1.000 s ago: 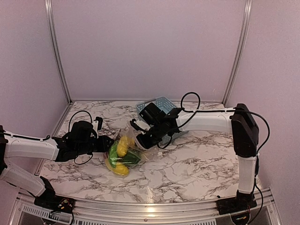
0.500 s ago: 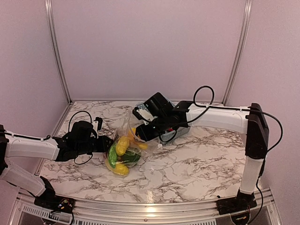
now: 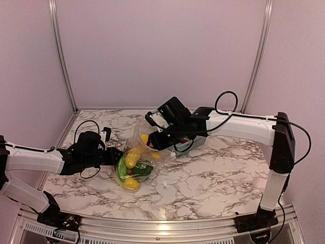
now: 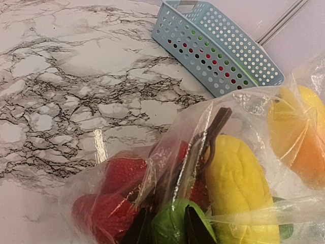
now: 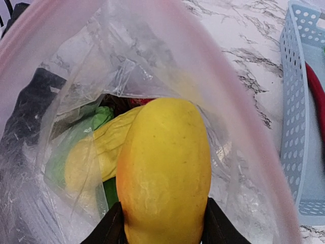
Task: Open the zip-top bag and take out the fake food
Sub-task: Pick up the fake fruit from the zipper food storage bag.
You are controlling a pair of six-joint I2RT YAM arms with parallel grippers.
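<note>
The clear zip-top bag (image 3: 133, 161) lies mid-table with its mouth lifted up and to the right. Inside it is fake food: yellow corn (image 4: 238, 188), red strawberries (image 4: 114, 178) and a green piece (image 4: 170, 223). My left gripper (image 3: 111, 156) is shut on the bag's lower end, pinching plastic and the green piece between its black fingers (image 4: 134, 230). My right gripper (image 3: 152, 141) is in the bag's mouth, shut on a yellow-orange mango-like fruit (image 5: 165, 168). The bag's pink zip rim (image 5: 45, 25) rings that fruit in the right wrist view.
A blue-grey lattice basket (image 4: 218, 46) stands behind the bag, near the right arm (image 3: 238, 127); it also shows in the right wrist view (image 5: 294, 127) with a red item (image 5: 317, 96) in it. The side walls stand close on both sides.
My right gripper has risen and drawn back a little with the yellow-orange fruit, pulling the bag's mouth upward. The left gripper has held still on the bag.
</note>
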